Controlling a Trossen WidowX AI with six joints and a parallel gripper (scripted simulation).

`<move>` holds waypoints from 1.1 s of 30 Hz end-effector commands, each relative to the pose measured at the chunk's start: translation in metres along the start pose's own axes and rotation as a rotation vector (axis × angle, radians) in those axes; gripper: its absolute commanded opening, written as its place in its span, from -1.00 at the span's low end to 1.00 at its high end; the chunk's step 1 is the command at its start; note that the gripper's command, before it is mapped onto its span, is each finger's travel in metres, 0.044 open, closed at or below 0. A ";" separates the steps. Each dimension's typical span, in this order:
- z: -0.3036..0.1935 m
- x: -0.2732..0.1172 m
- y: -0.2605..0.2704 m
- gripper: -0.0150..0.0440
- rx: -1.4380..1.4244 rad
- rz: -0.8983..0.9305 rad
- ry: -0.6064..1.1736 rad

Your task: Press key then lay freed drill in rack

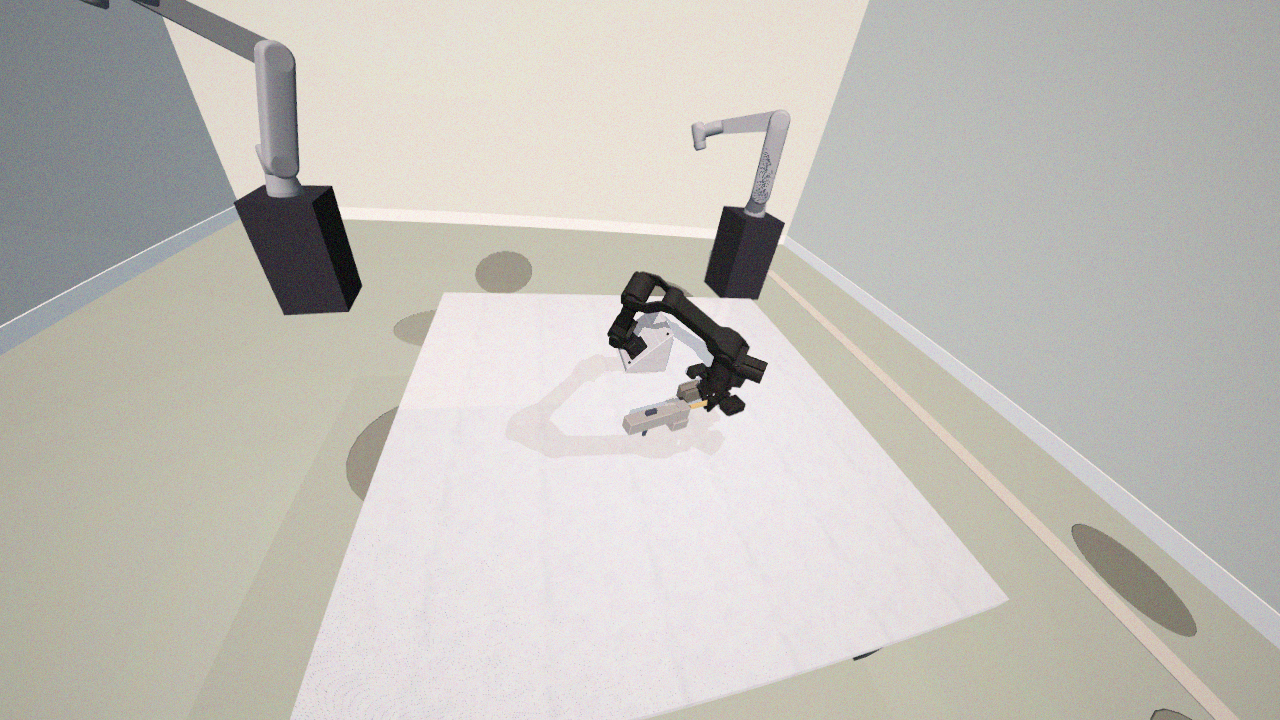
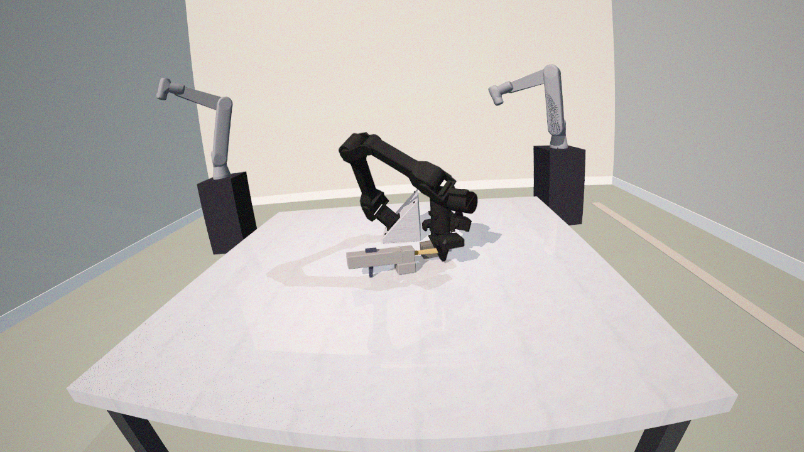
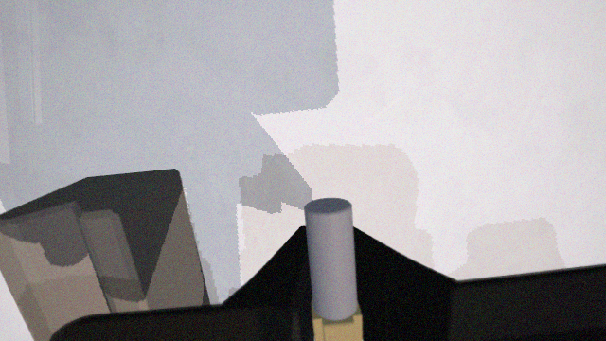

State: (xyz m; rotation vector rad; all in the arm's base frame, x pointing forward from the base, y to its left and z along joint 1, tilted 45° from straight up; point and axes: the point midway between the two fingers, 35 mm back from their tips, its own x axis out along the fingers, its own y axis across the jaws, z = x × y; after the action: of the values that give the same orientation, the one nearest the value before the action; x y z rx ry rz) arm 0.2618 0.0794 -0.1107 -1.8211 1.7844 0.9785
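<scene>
A long grey holder (image 1: pixel 644 420) (image 2: pixel 382 258) lies on the table with the dark blue key (image 1: pixel 650 411) (image 2: pixel 370 249) on its top. A small dark part sticks out below it. The drill (image 1: pixel 698 404) (image 2: pixel 425 252) (image 3: pixel 335 265) shows yellow between the holder's right end and my gripper, with a grey round end in the wrist view. Whether its tip is still inside the holder is hidden. My gripper (image 1: pixel 710 404) (image 2: pixel 442 252) (image 3: pixel 324 235) is shut on the drill. A grooved grey-brown block (image 1: pixel 688 390) (image 2: pixel 427 245) (image 3: pixel 166 275), seemingly the rack, sits close behind the drill.
A white wedge-shaped mount (image 1: pixel 650 356) (image 2: pixel 406 227) carries my arm behind the holder. The white table (image 1: pixel 626 573) (image 2: pixel 393 337) reaches toward the cameras. Two grey arms (image 1: pixel 279 107) (image 1: pixel 771 161) (image 2: pixel 223 129) (image 2: pixel 553 95) stand on dark pedestals beyond the table.
</scene>
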 end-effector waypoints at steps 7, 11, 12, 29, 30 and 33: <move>0.017 -0.001 -0.002 -0.49 0.007 -0.003 -0.006; 0.023 -0.001 -0.002 -0.49 0.007 -0.003 -0.007; 0.024 -0.001 -0.002 -0.49 0.007 -0.003 -0.007; 0.031 -0.006 0.001 -0.49 0.006 -0.003 -0.007; 0.031 -0.007 0.001 -0.49 0.006 -0.003 -0.007; 0.030 -0.009 0.001 -0.49 0.006 -0.003 -0.007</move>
State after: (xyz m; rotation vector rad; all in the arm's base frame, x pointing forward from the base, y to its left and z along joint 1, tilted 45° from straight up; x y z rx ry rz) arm 0.2546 0.1051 -0.1266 -1.8210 1.7797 0.9793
